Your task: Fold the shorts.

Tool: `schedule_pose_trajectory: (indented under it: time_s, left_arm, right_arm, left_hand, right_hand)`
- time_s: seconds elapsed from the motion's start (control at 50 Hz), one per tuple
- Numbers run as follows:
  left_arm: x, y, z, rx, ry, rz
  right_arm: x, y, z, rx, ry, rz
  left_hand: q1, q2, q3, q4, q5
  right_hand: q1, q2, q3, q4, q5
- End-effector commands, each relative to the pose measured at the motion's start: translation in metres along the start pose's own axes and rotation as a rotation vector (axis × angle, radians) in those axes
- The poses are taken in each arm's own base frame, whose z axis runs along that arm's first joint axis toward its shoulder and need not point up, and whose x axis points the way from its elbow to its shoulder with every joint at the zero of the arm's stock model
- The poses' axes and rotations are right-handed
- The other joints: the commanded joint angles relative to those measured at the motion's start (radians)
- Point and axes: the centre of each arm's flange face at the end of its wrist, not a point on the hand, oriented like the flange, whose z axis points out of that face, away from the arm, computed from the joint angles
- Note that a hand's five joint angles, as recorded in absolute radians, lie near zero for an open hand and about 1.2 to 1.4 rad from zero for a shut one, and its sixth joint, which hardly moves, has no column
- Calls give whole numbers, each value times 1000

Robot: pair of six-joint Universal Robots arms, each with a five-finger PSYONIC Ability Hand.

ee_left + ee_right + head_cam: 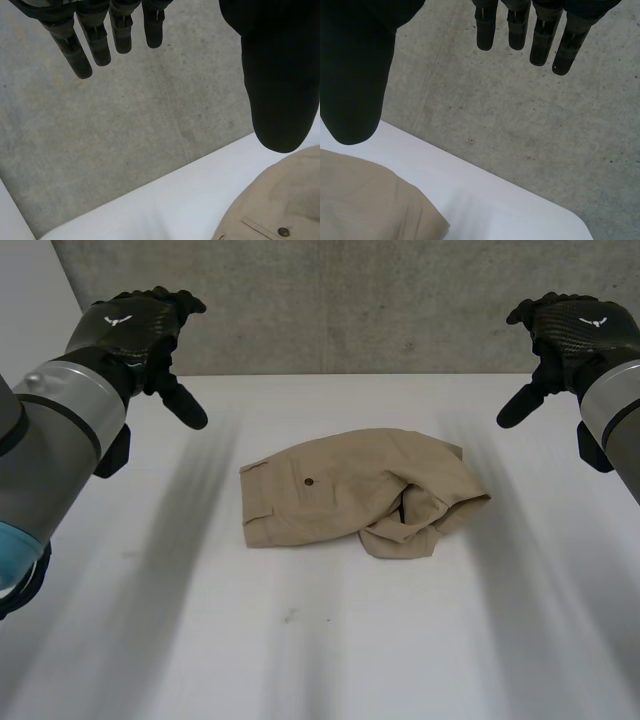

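Tan shorts [355,492] lie crumpled in the middle of the white table [320,640], waistband toward the left, one leg bunched over at the right. A small dark button [308,481] shows on the back pocket. My left hand [140,335] hovers high above the table's far left, fingers straight, holding nothing. My right hand [570,335] hovers likewise at the far right, open and empty. In the left wrist view its fingers [100,35] reach out over the floor, with the shorts [280,205] beyond the thumb. The right wrist view shows straight fingers [540,35] and the shorts' edge [365,200].
A grey concrete floor shows beyond the table's far edge. White table surface spreads all round the shorts, with wide room at the front.
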Motion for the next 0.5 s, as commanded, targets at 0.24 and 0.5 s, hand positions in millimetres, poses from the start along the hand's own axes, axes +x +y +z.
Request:
schedule_pose_trajectory:
  time_s: [0.24,0.5]
  left_arm:
    - [12,61,22,-160,93,-11]
    - [46,170,54,-298,210,56]
  right_arm:
    - [-4,5,-2,-5,-21,-171]
    - [-10,19,0,-46,-41,-215]
  left_hand:
    - [57,41,28,40,26]
    - [520,505,491,503,489]
  right_hand:
    - [-30,-47,-38,-61,-70]
    - [-30,-47,-38,-61,-70]
